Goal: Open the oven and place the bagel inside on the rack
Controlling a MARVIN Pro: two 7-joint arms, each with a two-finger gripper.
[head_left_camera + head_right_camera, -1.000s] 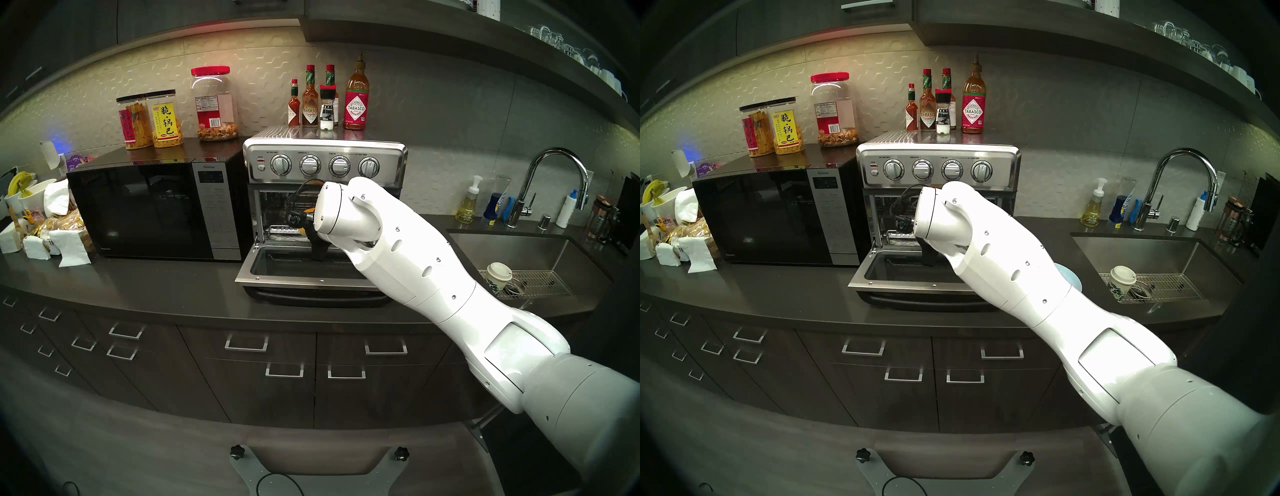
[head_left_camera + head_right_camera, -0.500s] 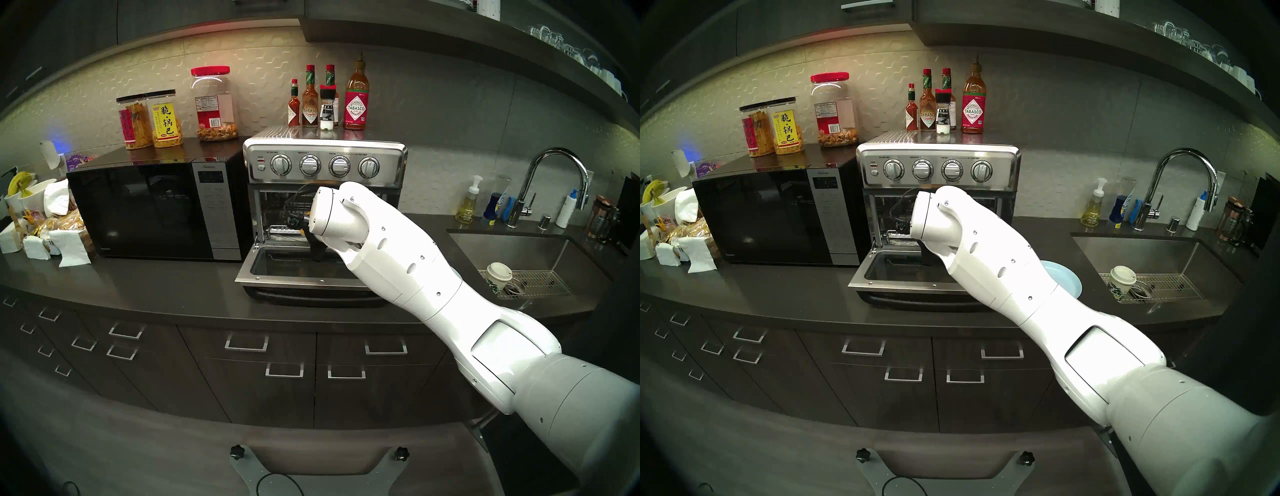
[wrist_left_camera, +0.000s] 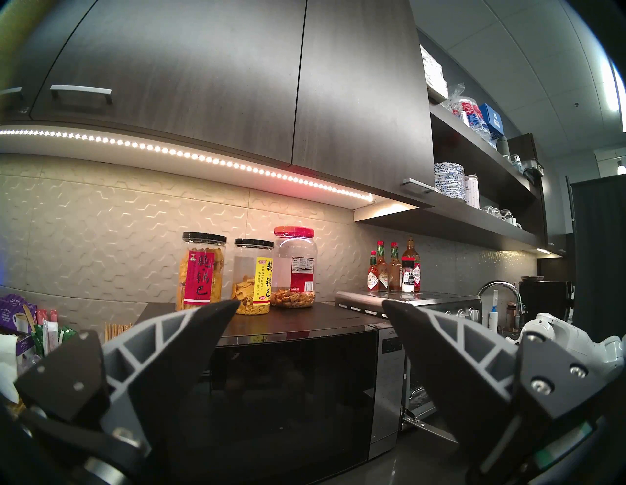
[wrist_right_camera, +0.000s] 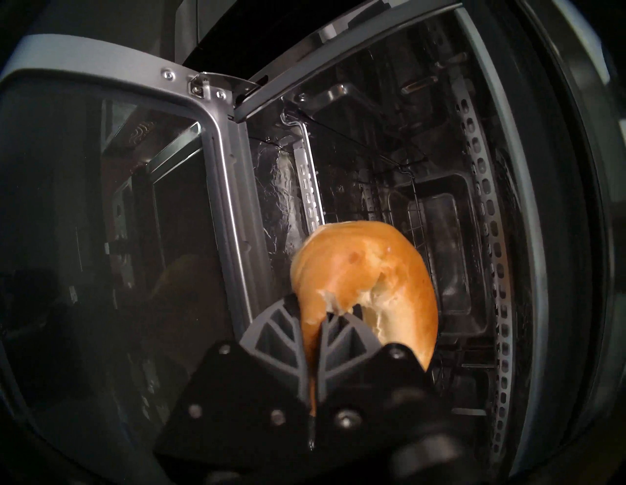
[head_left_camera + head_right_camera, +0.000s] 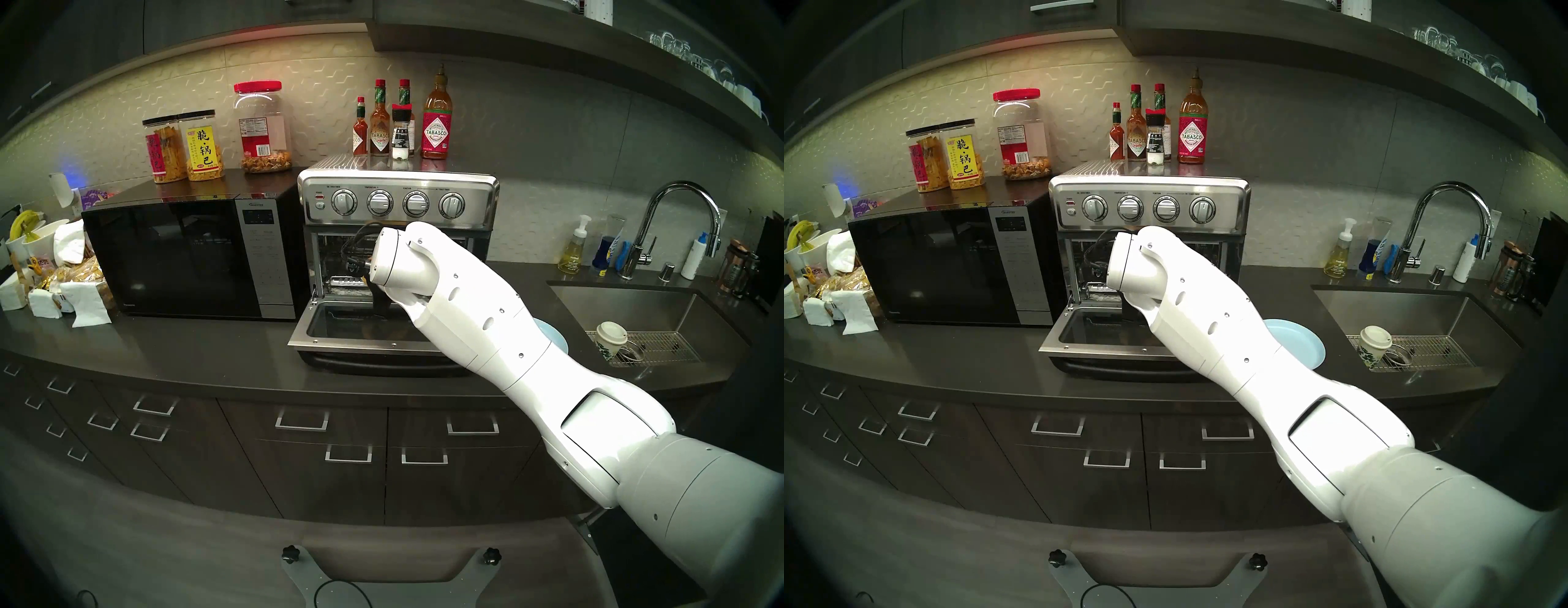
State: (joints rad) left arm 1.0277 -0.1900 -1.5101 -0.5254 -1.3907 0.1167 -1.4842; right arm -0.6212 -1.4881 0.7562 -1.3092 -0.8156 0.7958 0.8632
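Note:
The steel oven (image 5: 396,199) stands on the counter with its glass door (image 5: 339,339) dropped flat. My right arm reaches over the door into the opening. In the right wrist view, my right gripper (image 4: 313,315) is shut on the golden-brown bagel (image 4: 366,271), pinching its rim. The bagel hangs at the cavity's mouth, just past the door hinge. The rack's ribbed front bar (image 5: 345,281) shows left of the wrist, low in the opening. My left gripper (image 3: 310,304) is open and empty, facing the microwave (image 3: 291,389); the head views do not show it.
The black microwave (image 5: 191,254) sits right against the oven's left side, with snack jars (image 5: 203,146) on top. Sauce bottles (image 5: 403,123) stand on the oven. A light blue plate (image 5: 1301,344) lies right of the door. Further right are the sink (image 5: 657,314), a paper cup (image 5: 611,335) and the faucet (image 5: 679,220).
My right arm has swung left and a little deeper into the oven opening with the bagel still gripped. More of the blue plate now shows behind the forearm.

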